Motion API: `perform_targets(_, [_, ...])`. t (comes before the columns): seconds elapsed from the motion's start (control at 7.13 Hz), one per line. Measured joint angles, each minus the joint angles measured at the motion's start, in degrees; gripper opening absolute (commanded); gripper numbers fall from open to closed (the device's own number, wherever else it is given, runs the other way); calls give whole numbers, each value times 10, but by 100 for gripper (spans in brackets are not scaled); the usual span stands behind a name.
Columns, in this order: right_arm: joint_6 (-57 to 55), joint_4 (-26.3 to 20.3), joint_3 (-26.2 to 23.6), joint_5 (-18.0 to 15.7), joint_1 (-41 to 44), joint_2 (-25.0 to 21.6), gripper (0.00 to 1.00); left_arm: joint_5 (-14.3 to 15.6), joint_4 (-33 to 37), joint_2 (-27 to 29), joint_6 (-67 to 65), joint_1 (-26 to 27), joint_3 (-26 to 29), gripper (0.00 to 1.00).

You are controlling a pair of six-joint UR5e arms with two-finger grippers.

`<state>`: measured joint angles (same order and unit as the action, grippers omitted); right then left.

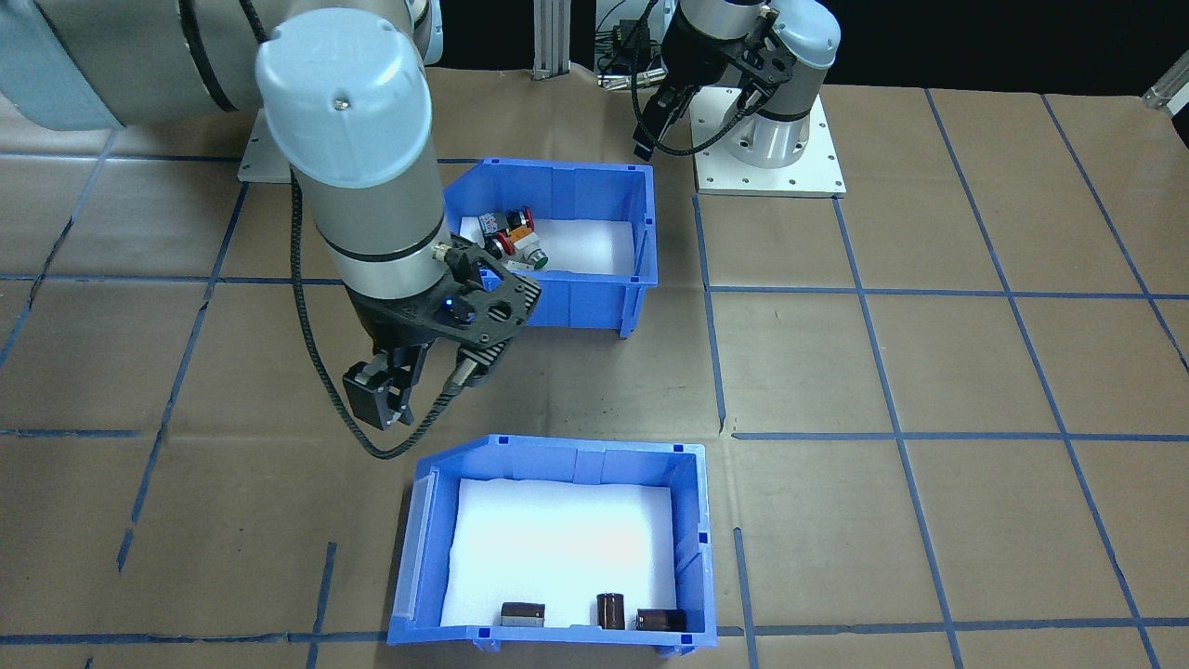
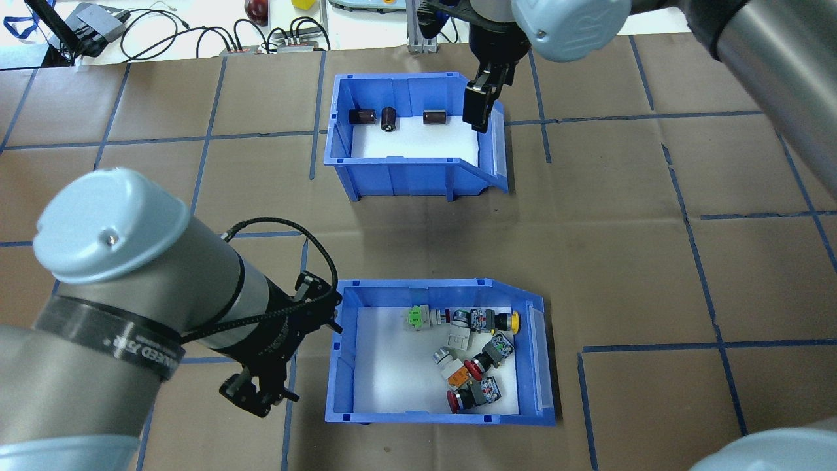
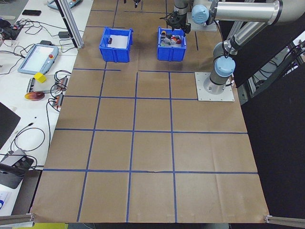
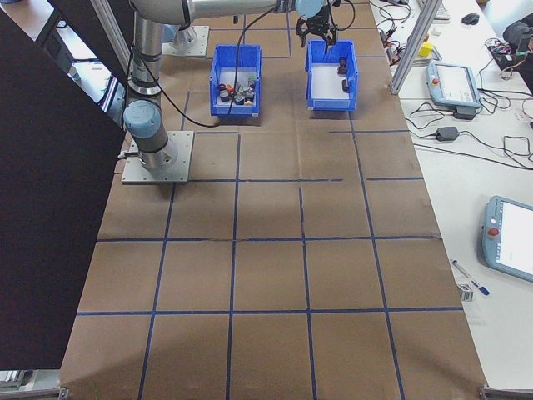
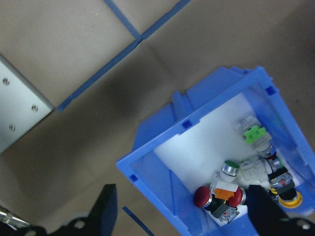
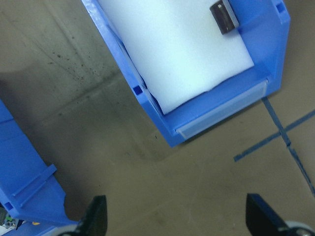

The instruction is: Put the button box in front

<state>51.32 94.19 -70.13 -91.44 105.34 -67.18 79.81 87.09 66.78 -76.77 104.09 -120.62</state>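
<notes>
The button box is a blue bin with a white liner, on the table's near side close to my base. Red, green, yellow and orange push buttons lie in its right half. It also shows in the front view and the left wrist view. My left gripper hangs open above the table just outside the box's left near corner, holding nothing. My right gripper is open and empty, raised between the two bins beside the far bin's open front.
An identical blue bin holding three small dark parts stands on the far side, in line with the button box. The left arm's white base plate is bolted beside the button box. Cables and gear lie beyond the far edge.
</notes>
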Motion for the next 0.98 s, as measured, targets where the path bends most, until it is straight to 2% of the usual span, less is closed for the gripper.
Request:
perform_targets(0.28, [65,17,18,7,40,43,100,-1,-65,-8,-149,63,-49,94])
perform_targets(0.56, [98,63,20,23,72,89,100,-1,-161,3,-220,106,-98,94])
perform_targets(0.98, [107,96,14,21,101,145,98,-1,-260,59,-295,141,-132,94])
